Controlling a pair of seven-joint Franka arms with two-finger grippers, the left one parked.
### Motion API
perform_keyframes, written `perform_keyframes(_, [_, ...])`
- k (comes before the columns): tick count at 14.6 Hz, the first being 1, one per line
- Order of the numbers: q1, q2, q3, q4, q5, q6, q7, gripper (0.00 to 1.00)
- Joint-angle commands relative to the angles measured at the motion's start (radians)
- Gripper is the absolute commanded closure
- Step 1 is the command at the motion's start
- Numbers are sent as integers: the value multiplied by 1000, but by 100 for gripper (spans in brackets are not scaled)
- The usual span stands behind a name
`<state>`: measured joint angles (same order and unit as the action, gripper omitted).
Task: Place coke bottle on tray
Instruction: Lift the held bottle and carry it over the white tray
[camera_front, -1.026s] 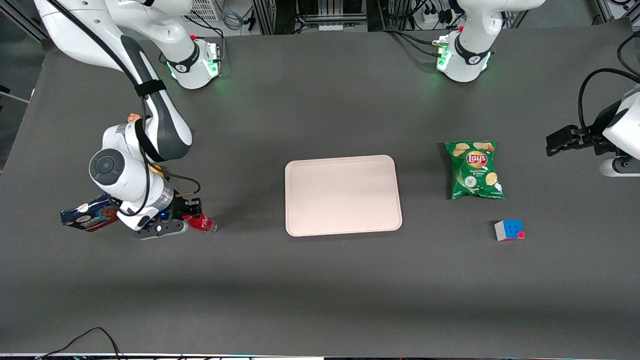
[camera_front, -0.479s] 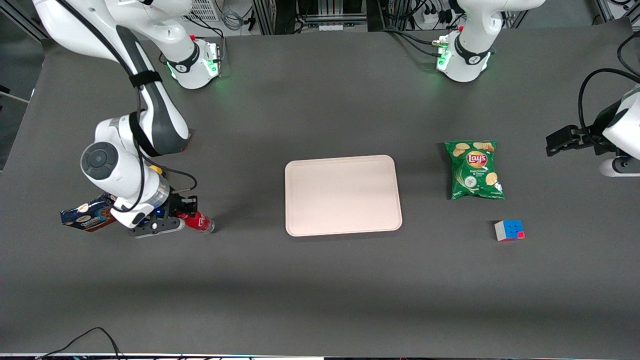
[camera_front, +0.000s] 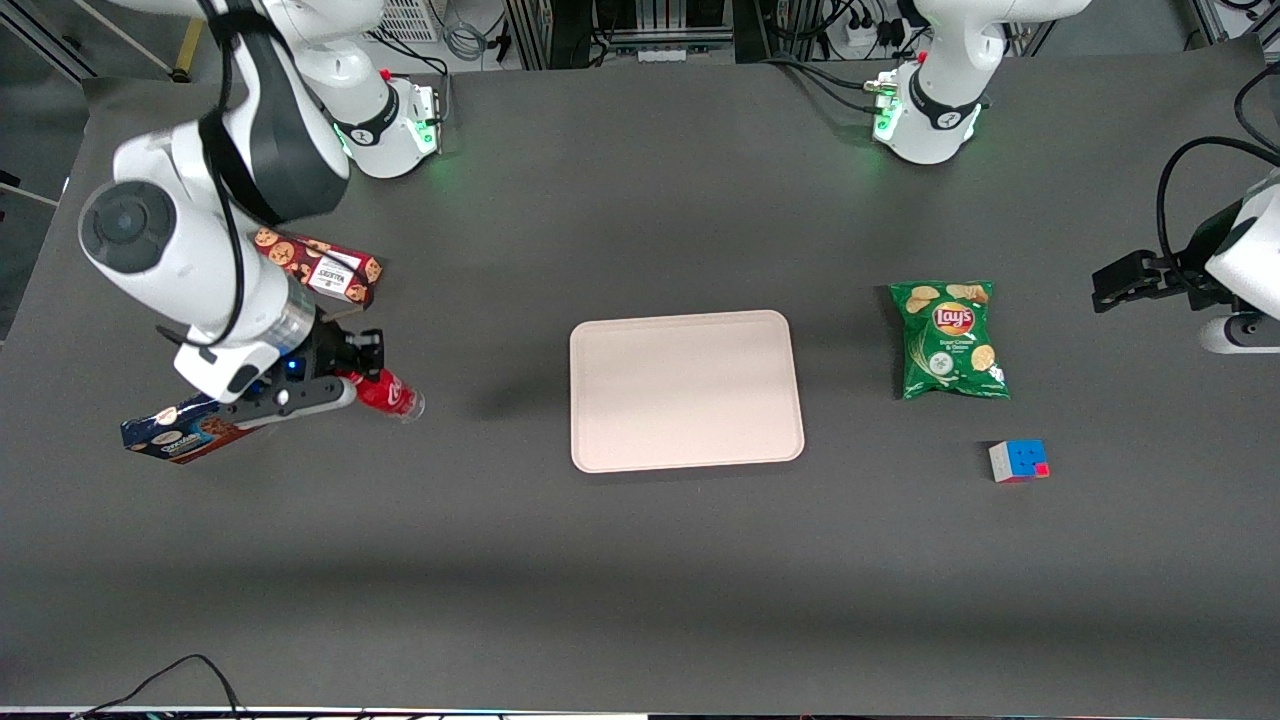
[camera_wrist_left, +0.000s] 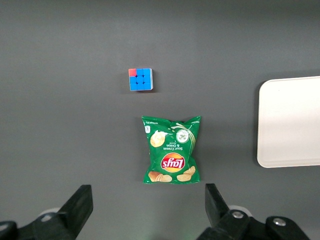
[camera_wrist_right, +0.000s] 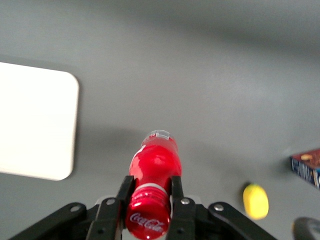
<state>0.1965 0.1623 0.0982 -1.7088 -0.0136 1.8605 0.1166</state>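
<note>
While my end effector (camera_front: 362, 382) grips the coke bottle (camera_front: 391, 394) by its neck above the desk (camera_front: 640, 560), only the right wrist view reveals a yellow object (camera_wrist_right: 255, 201); tray (camera_front: 686, 390) apart.

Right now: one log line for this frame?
phase: carry | gripper: shut on coke bottle, raised off table | tray: bare, toward parked arm's end | next: move over tray

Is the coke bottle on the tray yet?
No, the tool holds the bottle beside the bare tray.
</note>
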Motion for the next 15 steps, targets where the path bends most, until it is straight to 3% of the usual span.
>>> perform_keyframes(1, [4, 20, 99, 193, -22, -171, 168, 100])
perform_keyframes(3, [21, 52, 159, 268, -22, -210, 271, 100])
perform_keyframes(5, [102, 98, 166, 331, -31, -221, 391, 100])
perform_keyframes(9, [233, 265, 169, 440, -106, -207, 612, 100])
perform_keyframes(12, [267, 364, 169, 460, -124, -118, 675, 100])
perform_keyframes(15, [277, 453, 173, 445, -198, -23, 724, 100])
